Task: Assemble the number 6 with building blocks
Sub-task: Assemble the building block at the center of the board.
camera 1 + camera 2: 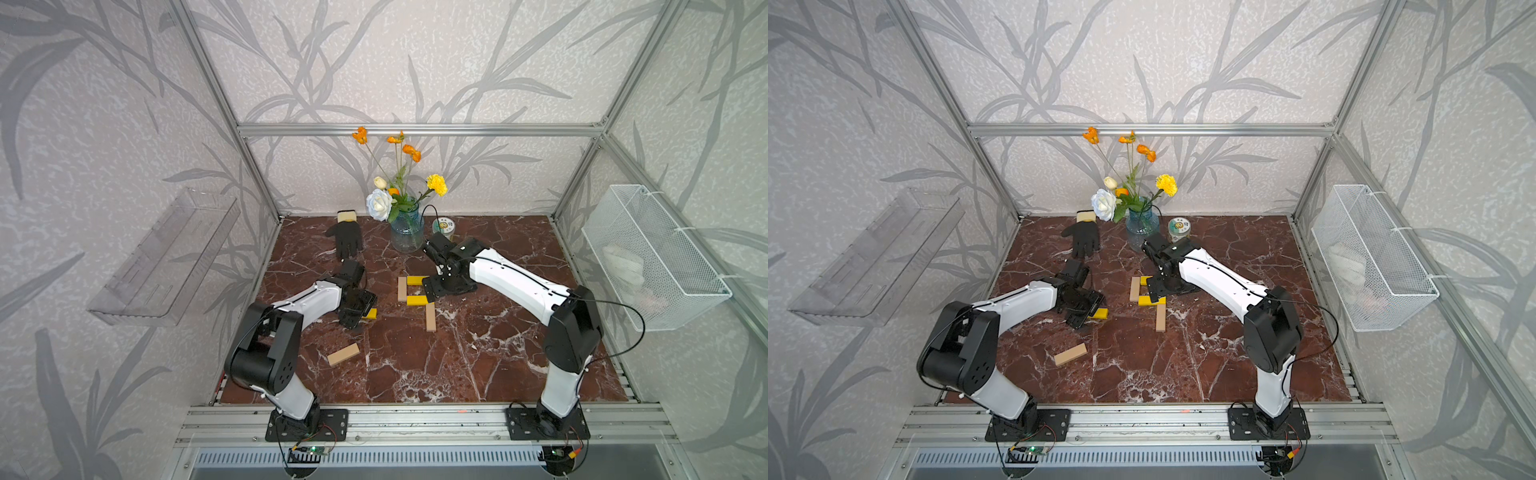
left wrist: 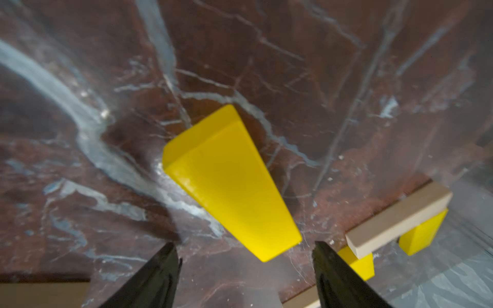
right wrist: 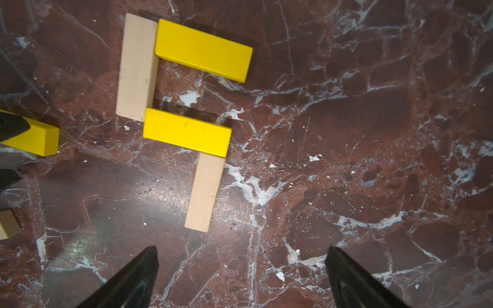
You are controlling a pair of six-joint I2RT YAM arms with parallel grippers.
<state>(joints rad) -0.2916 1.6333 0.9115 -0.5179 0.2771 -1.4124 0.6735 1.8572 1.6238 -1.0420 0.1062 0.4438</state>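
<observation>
The left gripper [image 2: 245, 248] hangs low over the table with its black fingers [image 2: 160, 272] apart, holding nothing. The loose yellow block [image 2: 229, 181] lies flat and slanted before it, one end just between the tips and clear of both. The right gripper [image 3: 242, 250] is spread wide and empty, hovering over the marble table [image 1: 498, 353] by the right side of the unfinished number 6 [image 1: 417, 300]. That figure lies near the table's middle and has four bars: a tan upright [image 3: 137, 66] on the left, a yellow top bar [image 3: 204, 50] and a yellow middle bar [image 3: 186, 132] running right from it, and a tan lower bar [image 3: 205, 192] running toward the near side from the middle bar's right end. A tan block [image 1: 343, 354] lies alone at the near left, well apart. At the far edge stand a glass vase [image 1: 407, 232], a black glove [image 1: 347, 241] to its left and a small jar [image 1: 442, 226] to its right.
</observation>
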